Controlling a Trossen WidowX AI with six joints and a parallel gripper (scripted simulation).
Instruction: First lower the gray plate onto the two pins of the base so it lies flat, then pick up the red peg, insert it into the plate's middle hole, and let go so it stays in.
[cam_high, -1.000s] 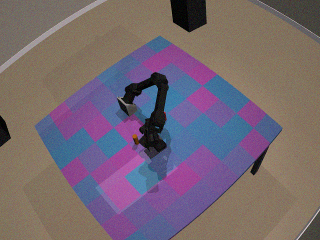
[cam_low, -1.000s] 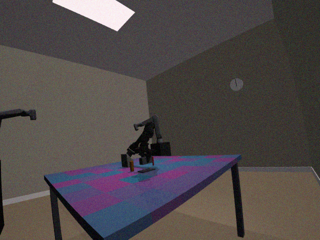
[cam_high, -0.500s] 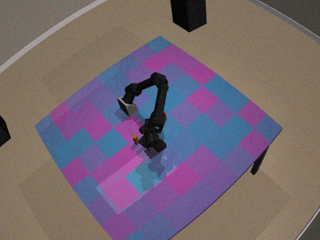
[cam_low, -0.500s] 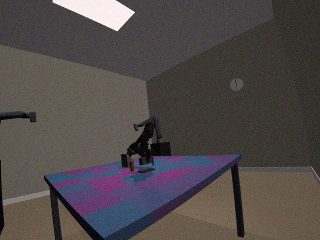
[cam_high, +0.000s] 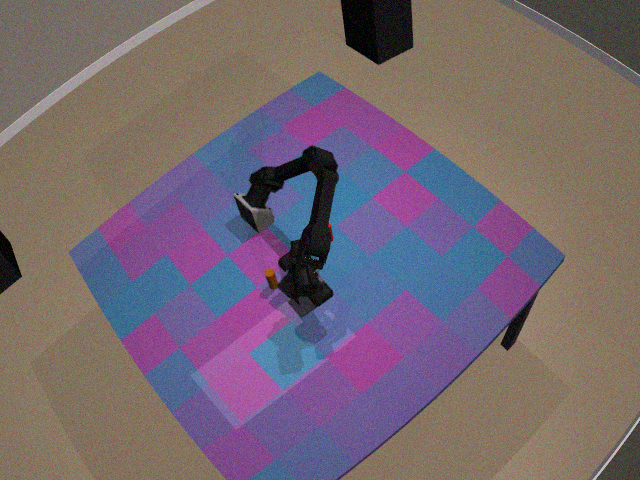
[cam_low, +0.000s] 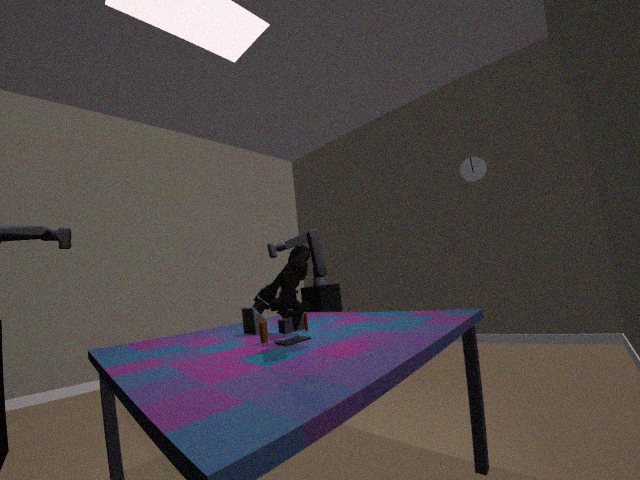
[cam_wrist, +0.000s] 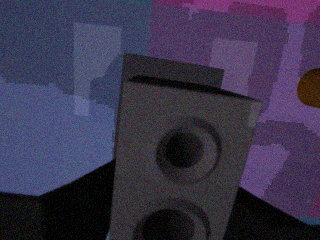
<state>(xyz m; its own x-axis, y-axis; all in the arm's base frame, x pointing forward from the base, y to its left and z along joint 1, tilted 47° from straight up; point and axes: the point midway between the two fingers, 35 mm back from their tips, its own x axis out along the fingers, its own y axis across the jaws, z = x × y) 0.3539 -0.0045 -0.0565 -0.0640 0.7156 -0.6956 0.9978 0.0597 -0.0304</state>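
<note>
Counter (cam_low: 392, 356) tiled in blue, purple and magenta squares, standing on dark legs on a tan floor (cam_high: 516, 129); dim walls, a bright ceiling panel (cam_low: 191, 20) and a round wall clock (cam_low: 473, 168). The end effector (cam_high: 247, 205) pinches the gray plate (cam_high: 255, 214), carried above the counter with its holes facing the wrist camera. An orange peg (cam_high: 271, 278) stands upright. The base (cam_low: 292, 339) lies flat; its pins cannot be made out. The red peg (cam_high: 329, 233) is mostly hidden behind the arm.
</note>
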